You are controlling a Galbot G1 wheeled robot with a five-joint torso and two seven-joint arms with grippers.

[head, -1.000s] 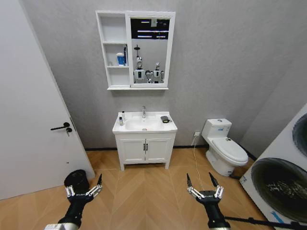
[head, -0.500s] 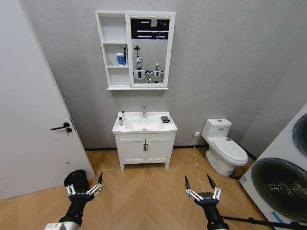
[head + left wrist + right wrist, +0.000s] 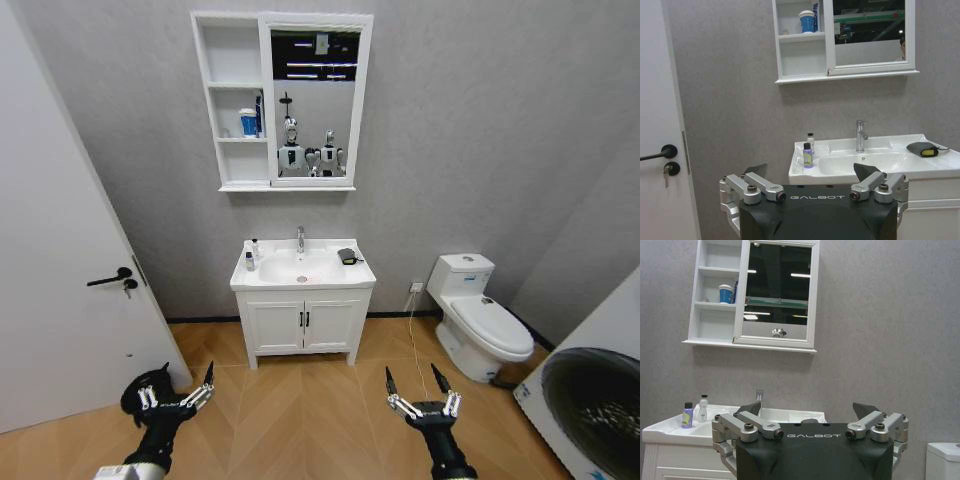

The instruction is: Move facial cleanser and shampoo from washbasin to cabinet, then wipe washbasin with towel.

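Closer now: two bottles (image 3: 252,254), one towel (image 3: 347,256).

Both arms are black, each ending in a matte black wrist block lettered GALBOT in pale capitals. The left gripper (image 3: 178,393) and right gripper (image 3: 421,387) match — 4 silver metal linkages apiece, fixed with dark round screws, tipped by pointed black fingers (image 3: 756,169).

Bathroom: washbasin (image 3: 303,272) on white vanity (image 3: 303,322), toilet (image 3: 481,320), mirrored wall cabinet (image 3: 281,102), washing machine (image 3: 597,395), grey walls.
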